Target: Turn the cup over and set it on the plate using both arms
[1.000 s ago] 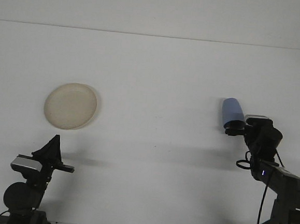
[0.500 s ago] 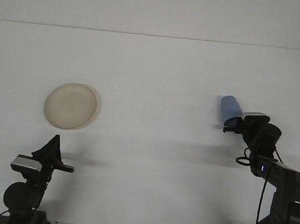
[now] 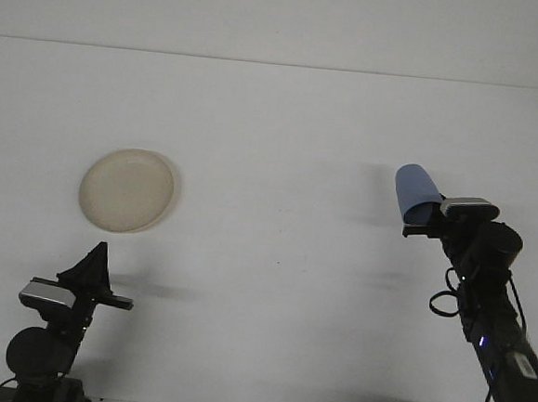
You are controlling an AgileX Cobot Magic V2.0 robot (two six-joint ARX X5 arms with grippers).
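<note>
The blue cup (image 3: pixel 416 192) is held up near the table's right edge, pinched at one end by the right fingers (image 3: pixel 423 221). It looks light and thin, so a gentle grip is best. The left fingers (image 3: pixel 91 266) hold nothing, near the plate (image 3: pixel 126 189).

My only feed: front view, mounted high behind arm bases, facing forward and down over white table (image 3: pixel 285 118). Wide, distant framing. Table's far edge runs across top of frame, wall above it. Left arm (image 3: pixel 55 319) at near left corner, right arm (image 3: pixel 493 312) at near right. No second view, so no overlap.
</note>
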